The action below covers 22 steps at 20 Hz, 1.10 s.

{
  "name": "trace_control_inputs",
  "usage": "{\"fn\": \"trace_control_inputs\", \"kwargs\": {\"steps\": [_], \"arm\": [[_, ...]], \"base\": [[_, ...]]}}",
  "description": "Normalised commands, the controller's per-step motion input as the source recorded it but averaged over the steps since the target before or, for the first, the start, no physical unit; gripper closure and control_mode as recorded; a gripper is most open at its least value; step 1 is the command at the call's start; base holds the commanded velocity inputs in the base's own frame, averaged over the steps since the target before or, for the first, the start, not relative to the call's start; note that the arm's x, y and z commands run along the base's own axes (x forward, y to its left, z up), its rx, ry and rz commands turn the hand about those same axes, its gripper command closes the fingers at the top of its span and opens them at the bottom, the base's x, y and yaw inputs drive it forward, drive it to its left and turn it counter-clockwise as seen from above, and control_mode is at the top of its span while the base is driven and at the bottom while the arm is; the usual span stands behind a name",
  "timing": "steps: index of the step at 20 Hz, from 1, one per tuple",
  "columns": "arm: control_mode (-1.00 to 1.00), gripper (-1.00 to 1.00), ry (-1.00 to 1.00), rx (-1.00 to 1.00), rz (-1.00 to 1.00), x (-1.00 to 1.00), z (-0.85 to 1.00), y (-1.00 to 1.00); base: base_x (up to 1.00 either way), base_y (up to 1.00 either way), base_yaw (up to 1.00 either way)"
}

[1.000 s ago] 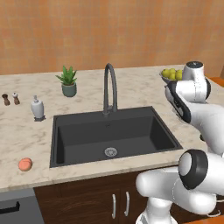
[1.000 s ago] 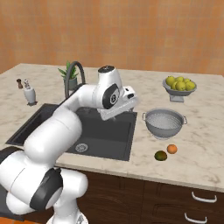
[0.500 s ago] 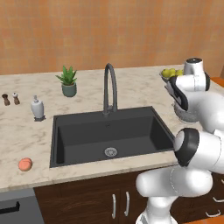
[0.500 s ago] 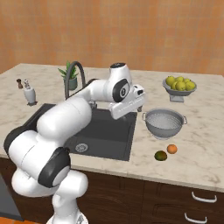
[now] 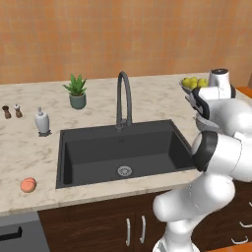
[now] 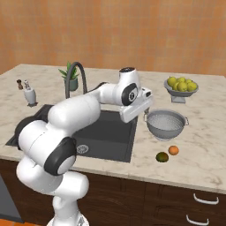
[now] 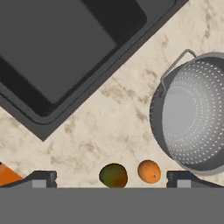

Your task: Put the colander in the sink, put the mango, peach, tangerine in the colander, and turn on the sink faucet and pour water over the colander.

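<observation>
Colander (image 6: 166,125), a silver-grey perforated metal bowl with a flared rim, stands upright on the marble counter (image 6: 207,145) at centre right of the right base view, just right of the gripper (image 6: 147,107). Below it lie the dark green mango (image 6: 162,156) and the bright orange tangerine (image 6: 174,150), close together; the matte black sink (image 6: 110,139) sits at centre left behind the arm, with the gooseneck faucet (image 6: 76,76) above it.

Left base view: the pinkish peach (image 5: 28,184) rests at lower left on the counter, well apart from the other fruit, across the sink.

Hand view: the jaws stand wide and empty at the bottom edge. The colander fills the right side, one wire handle pointing to the upper left; its rim likely offers the nearest grasp, so the hand must probably shift rightward.
</observation>
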Motion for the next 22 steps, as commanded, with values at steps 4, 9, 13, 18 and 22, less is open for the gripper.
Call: {"fn": "trace_control_inputs", "kwargs": {"steps": [4, 9, 13, 18, 22], "arm": [[-1.00, -1.00, -0.05, 0.00, 0.00, 0.34, -0.43, -0.13], [-1.00, -1.00, 0.00, 0.00, 0.00, 0.46, -0.36, -0.12], [-1.00, -1.00, 0.00, 0.00, 0.00, 0.46, -0.33, -0.13], [-1.00, -1.00, 0.00, 0.00, 0.00, 0.34, -0.26, -0.16], [-1.00, -1.00, 0.00, 0.00, 0.00, 0.30, -0.15, -0.18]], "base": [[0.00, 0.00, 0.00], [0.00, 0.00, 0.00], [0.00, 0.00, 0.00], [0.00, 0.00, 0.00], [0.00, 0.00, 0.00]]}}
